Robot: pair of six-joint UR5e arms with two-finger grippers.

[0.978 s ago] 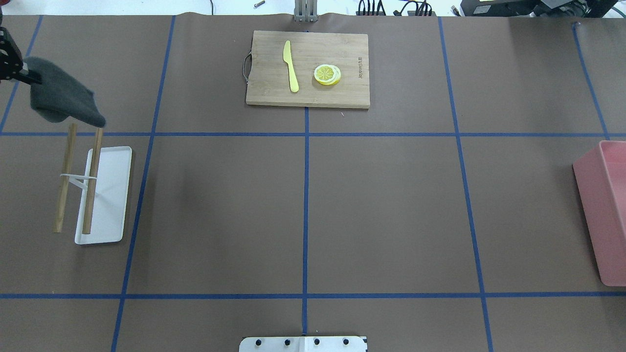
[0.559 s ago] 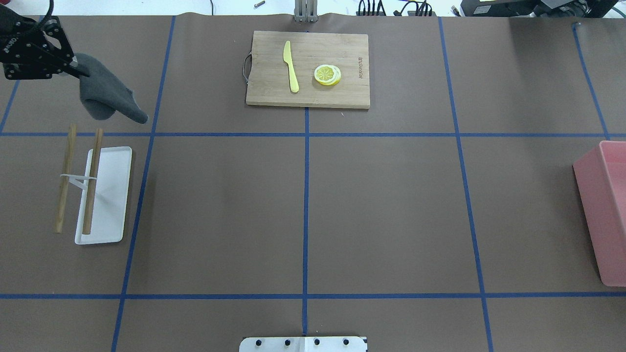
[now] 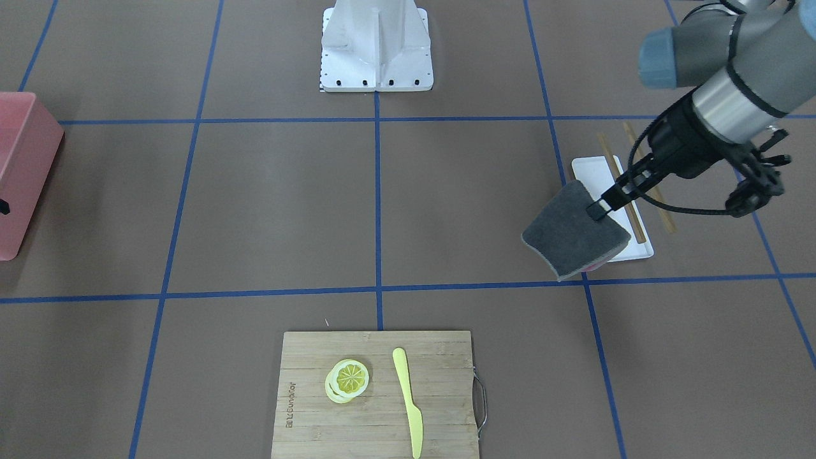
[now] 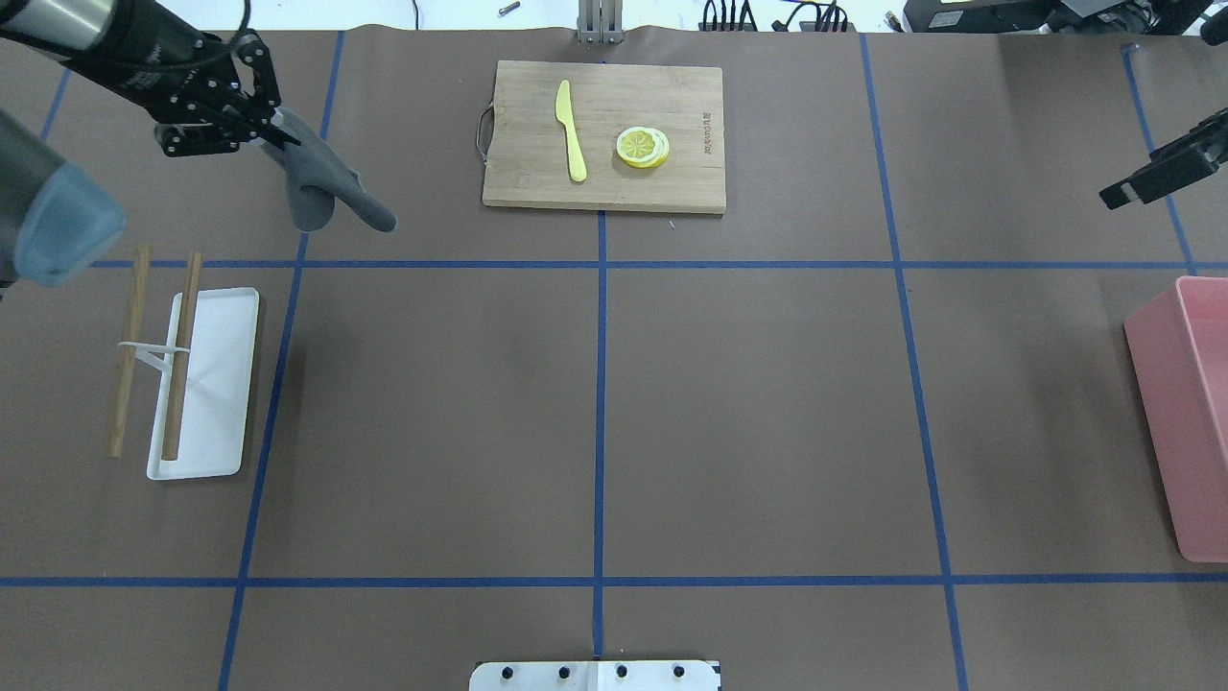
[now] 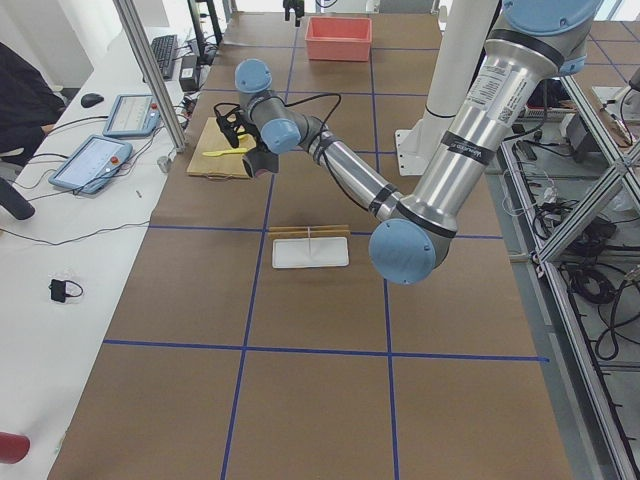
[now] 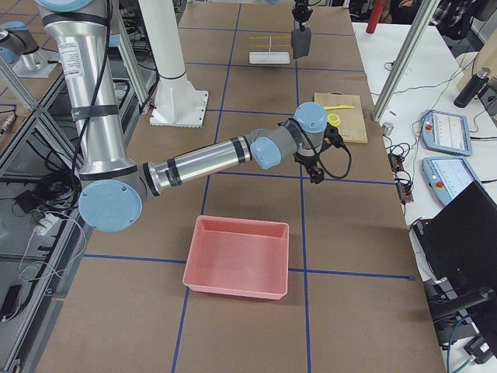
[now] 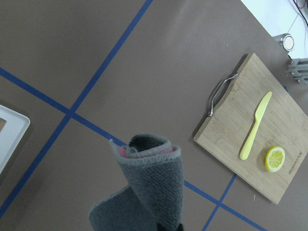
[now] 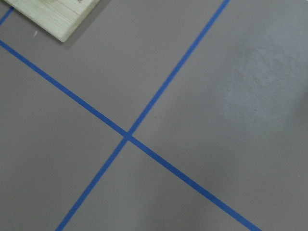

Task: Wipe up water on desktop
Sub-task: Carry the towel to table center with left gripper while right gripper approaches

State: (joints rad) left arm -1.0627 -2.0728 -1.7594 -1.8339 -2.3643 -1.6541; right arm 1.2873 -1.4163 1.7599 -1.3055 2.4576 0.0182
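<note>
Exterior front-facing shows the left gripper (image 3: 599,209) pinching one edge of a dark grey woven cloth (image 3: 577,233), which hangs tilted in the air, clear of the flat matte brown desktop (image 3: 268,204) crossed by blue tape lines. The step in hand looks like carrying the cloth toward the middle to hand it to the right gripper; wiping is not yet begun.

Overhead exterior places the cloth at the far left, left of the rectangular bamboo cutting board (image 4: 604,134). No wet patch can be picked out on the desktop here. The right gripper (image 4: 1142,182) hovers at the far right; whether it is spread or pressed together cannot be told.

Left wrist-mounted shows the cloth drooping in a loose roll, pink showing at the fold.

Right wrist-mounted shows bare desktop with a faint paler blotch (image 8: 255,67), possibly the water. The next move likely calls for the right gripper to take hold of the cloth before the left one opens.
</note>
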